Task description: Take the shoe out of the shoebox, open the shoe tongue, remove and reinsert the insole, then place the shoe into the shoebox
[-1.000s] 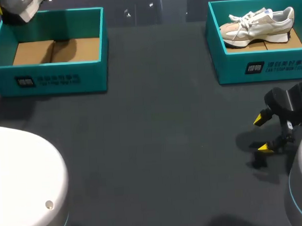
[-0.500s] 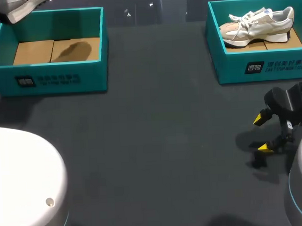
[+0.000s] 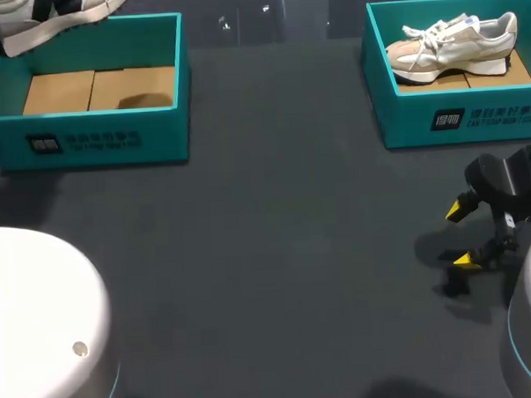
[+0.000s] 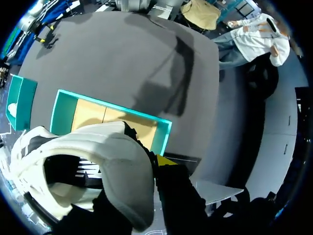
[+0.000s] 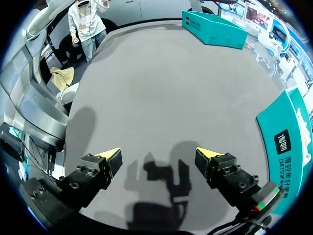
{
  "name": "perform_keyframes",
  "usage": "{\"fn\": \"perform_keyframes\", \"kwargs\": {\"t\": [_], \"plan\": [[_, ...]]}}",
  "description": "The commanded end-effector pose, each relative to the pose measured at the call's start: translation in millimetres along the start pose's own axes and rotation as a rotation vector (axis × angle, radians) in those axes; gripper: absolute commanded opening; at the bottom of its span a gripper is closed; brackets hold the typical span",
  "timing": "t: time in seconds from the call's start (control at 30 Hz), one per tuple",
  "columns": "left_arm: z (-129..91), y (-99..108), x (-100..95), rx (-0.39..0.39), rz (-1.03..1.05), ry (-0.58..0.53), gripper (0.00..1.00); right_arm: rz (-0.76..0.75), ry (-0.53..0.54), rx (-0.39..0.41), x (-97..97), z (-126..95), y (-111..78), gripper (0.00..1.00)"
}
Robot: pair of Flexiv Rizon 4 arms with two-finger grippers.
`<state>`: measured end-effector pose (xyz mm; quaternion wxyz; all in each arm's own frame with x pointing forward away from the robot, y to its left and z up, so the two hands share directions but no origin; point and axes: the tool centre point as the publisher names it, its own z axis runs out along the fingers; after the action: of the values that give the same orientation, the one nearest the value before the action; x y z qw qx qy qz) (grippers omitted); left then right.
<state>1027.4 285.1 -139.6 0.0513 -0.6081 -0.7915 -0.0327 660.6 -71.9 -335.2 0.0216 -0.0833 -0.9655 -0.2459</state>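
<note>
While its pale, padded heel is pinched in the left gripper [image 4: 155, 164], one yellow tip showing outside the collar, the shoe [image 3: 57, 16] hangs above the far left corner of the left box [image 3: 95, 140], clear of it. That box is teal, square-walled and open-topped, with a flat brown cardboard floor. It stands on the dark matte table [image 3: 275, 207]. At the far right, the matching right box [image 3: 456, 120] holds a second shoe [image 3: 452, 41], beige and white, laced. The right gripper [image 3: 465, 234] sits low over the near right table, fingers spread wide, holding nothing. Over the last second the shoe has swung rightward, showing more of its pale sole. Its shadow on the cardboard has shrunk to a small smudge. The right arm has not moved.
</note>
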Motion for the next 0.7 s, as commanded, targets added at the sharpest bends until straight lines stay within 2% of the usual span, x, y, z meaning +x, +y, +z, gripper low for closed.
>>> {"fn": "perform_keyframes", "kwargs": {"t": [0.03, 0.4, 0.47, 0.7], "plan": [[11, 3, 13.0, -0.058, 0.127, -0.013, 0.00, 0.000, -0.002, 0.002, 1.6, -1, -0.2, 1.00], [41, 34, 19.8, -0.124, 0.217, 0.062, 0.00, 0.000, -0.002, 0.002, 1.6, -1, -0.2, 1.00], [46, 38, 20.1, -0.104, 0.248, 0.073, 0.00, 0.000, -0.002, 0.002, 1.6, -1, -0.2, 1.00], [58, 48, 16.2, -0.118, 0.315, 0.090, 0.00, 0.000, -0.002, 0.002, 1.6, -1, -0.2, 1.00]]}}
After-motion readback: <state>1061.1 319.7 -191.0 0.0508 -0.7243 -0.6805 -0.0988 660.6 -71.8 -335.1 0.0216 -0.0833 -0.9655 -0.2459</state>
